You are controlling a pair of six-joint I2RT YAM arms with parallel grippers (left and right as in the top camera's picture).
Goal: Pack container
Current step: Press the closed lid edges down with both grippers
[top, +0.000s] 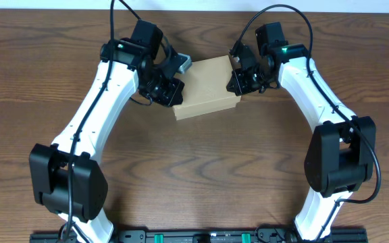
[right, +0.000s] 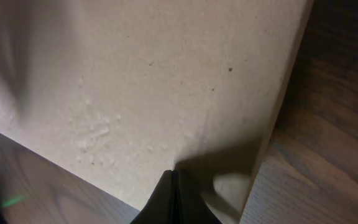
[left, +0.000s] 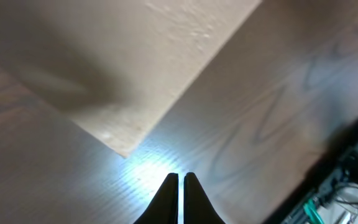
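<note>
The container [top: 208,88] is a plain brown cardboard box with its flap lid lying flat and closed, on the table between the two arms. My left gripper [top: 174,94] is shut and empty at the box's left side; in the left wrist view [left: 181,177] its tips hover over bare table just off the box's corner [left: 123,74]. My right gripper [top: 238,82] is shut and empty at the box's right end; in the right wrist view [right: 174,174] its tips sit over the lid [right: 160,81] near its edge.
The wooden table [top: 201,169] extends all round the box. The arm bases stand at the front edge [top: 194,236]. Cables and a dark rail show at the lower right of the left wrist view [left: 347,180].
</note>
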